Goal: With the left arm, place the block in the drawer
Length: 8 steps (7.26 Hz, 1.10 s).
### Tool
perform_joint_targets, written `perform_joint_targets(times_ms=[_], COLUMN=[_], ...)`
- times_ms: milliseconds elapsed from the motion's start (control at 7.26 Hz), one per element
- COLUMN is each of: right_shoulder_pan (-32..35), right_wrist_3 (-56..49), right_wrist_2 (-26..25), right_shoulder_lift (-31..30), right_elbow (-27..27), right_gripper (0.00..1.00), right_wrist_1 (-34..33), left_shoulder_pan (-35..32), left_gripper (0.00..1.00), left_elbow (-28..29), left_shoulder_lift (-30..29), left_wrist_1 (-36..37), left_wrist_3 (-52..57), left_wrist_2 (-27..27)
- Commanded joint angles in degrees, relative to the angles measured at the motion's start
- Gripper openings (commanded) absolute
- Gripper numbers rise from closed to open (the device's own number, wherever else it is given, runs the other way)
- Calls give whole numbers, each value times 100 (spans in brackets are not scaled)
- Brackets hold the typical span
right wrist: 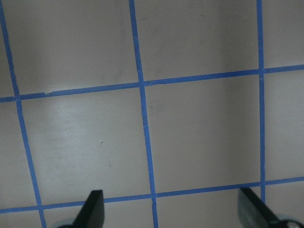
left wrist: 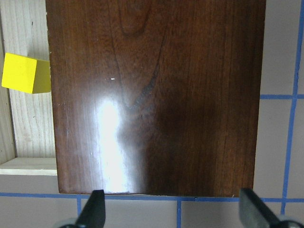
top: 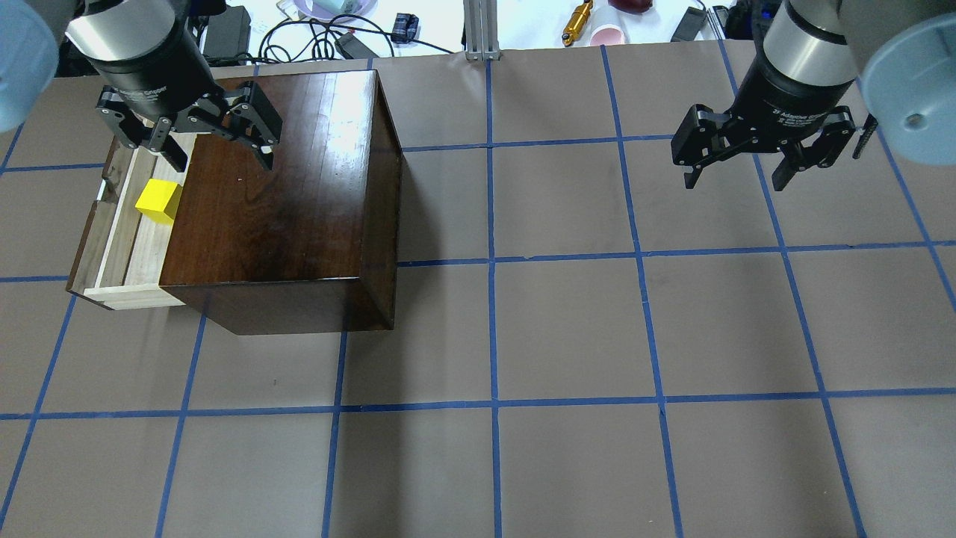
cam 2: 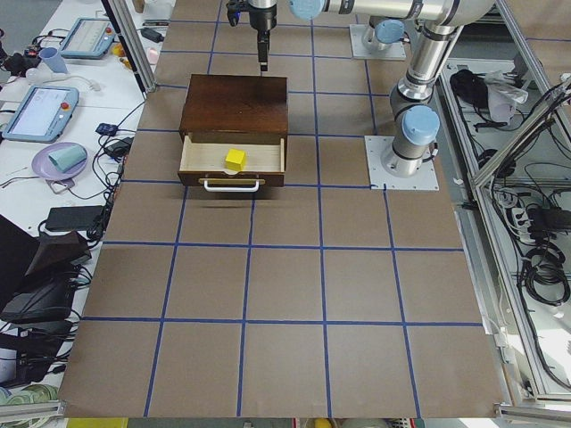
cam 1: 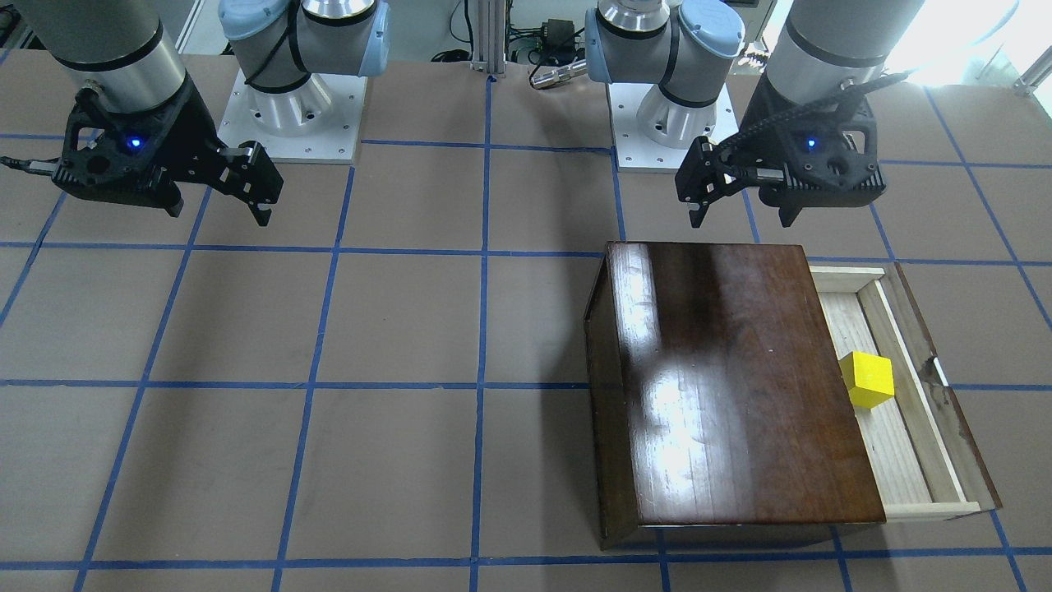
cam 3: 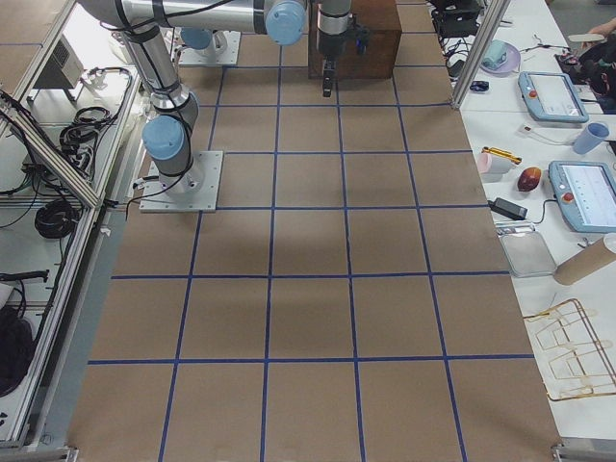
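The yellow block [cam 1: 867, 380] lies in the open drawer [cam 1: 892, 444] of the dark-brown box [cam 1: 731, 378], against the box's front. It also shows in the overhead view [top: 158, 200] and the left wrist view [left wrist: 23, 73]. My left gripper [top: 220, 157] is open and empty. It hangs high above the box's top and the drawer's inner end, apart from both. Its fingertips [left wrist: 95, 209] frame the box top [left wrist: 156, 95]. My right gripper [top: 736, 179] is open and empty above bare table, far from the box.
The brown table [top: 567, 329] has a grid of blue tape lines. Cables and small items [top: 336, 37] lie beyond its far edge. The drawer's dark front panel with its handle [cam 2: 232, 185] sticks out on the box's outer side.
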Motion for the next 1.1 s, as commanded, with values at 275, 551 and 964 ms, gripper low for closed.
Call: perform_joint_targets(times_ms=[275, 551, 964], right_shoulder_pan=[0, 0, 0], right_wrist_3=[0, 0, 0], right_wrist_2=[0, 0, 0], right_shoulder_lift=[-1, -1, -1], right_elbow=[0, 0, 0], right_gripper=[100, 100, 100], right_wrist_1=[0, 0, 0], left_shoulder_pan=[-15, 11, 20], left_gripper=[100, 100, 100], left_elbow=[7, -2, 6], left_shoulder_lift=[-80, -62, -62], left_wrist_1=[135, 135, 135], left_wrist_3=[-1, -1, -1], left_wrist_2=[-197, -170, -170])
